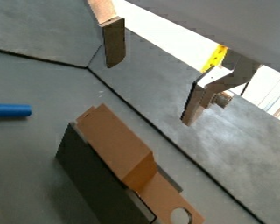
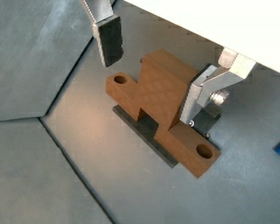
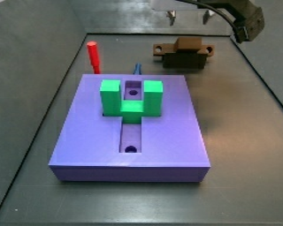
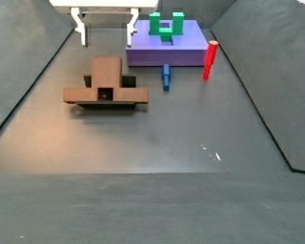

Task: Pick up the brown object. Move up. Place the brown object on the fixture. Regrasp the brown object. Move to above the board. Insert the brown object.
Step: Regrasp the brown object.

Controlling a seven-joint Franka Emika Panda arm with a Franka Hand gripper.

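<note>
The brown object (image 4: 107,89) rests on the fixture (image 2: 149,133), with the board (image 3: 132,132) well apart. The gripper (image 2: 154,66) hangs above it, fingers (image 2: 108,39) spread and holding nothing. In a wrist view, the bar's long axis runs along the line between the fingers, so a regrasp would likely close along its length.

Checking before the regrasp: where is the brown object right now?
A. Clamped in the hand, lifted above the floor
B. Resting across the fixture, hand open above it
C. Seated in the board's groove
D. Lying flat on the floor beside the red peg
B. In a side view the brown object lies across the fixture, and the hand hangs open above it with nothing between its fingers; the board stands apart.
</note>
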